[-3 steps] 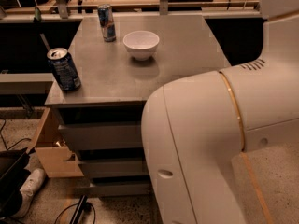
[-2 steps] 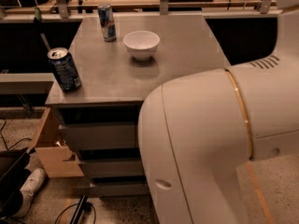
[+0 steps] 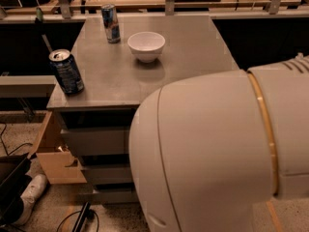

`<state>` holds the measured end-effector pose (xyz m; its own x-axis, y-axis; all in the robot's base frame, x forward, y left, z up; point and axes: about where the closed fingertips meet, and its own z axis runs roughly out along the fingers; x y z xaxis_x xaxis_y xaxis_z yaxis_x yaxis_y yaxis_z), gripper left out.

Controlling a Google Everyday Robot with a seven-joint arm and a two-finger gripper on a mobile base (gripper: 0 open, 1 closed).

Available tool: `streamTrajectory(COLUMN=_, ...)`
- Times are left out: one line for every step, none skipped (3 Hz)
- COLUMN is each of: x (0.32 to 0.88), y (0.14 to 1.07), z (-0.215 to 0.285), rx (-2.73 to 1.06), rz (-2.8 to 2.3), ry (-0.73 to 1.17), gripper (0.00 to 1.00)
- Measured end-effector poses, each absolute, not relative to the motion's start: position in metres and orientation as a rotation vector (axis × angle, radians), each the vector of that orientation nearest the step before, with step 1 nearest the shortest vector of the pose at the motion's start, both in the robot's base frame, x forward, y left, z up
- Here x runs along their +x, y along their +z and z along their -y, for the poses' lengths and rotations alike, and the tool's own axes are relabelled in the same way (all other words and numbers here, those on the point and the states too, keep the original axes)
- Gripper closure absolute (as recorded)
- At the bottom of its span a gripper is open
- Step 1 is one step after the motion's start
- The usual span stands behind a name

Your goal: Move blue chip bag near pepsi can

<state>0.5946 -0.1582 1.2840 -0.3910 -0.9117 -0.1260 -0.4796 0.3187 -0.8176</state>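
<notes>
Gripper: not in view; whether it is apart, together or clamped cannot be told.
Arm housing (image 3: 217, 153): large cream shell filling the frame from 3 to 6 o'clock. It covers the table's near-right corner and the floor beyond.
Table (image 3: 193, 47): grey top, seen from above and in front.
Bag: not visible anywhere on the exposed top. It may lie behind the housing, but that cannot be confirmed.
Pepsi can (image 3: 66, 72): upright at the table's 8 o'clock corner, close to the left and front edges.
Slim can (image 3: 111, 23): upright at 11 o'clock, near the far edge and well apart from the Pepsi can.
Bowl (image 3: 146, 46): white, upright, at 12 o'clock from table centre, just beside the slim can at its 4 o'clock.
Handling (judgement): a foil chip bag is likely light, soft and slippery, with crushable contents — it should deform rather than resist.
Hold point (judgement): pinch a raised fold or the sealed top edge, not the flat face, and use light closing force.
Placement (judgement): open top at 3 o'clock of the Pepsi can looks suitable — a low approach would avoid toppling the can off the edge.
</notes>
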Motion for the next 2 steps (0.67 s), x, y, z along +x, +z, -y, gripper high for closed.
streamTrajectory(x=0.597, y=1.294, z=0.159, rx=-1.202, rz=-1.965, ry=-0.965, gripper=1.00)
streamTrajectory(x=0.595, y=1.274, z=0.180, rx=-1.131, rz=-2.015, ry=-0.741, gripper=1.00)
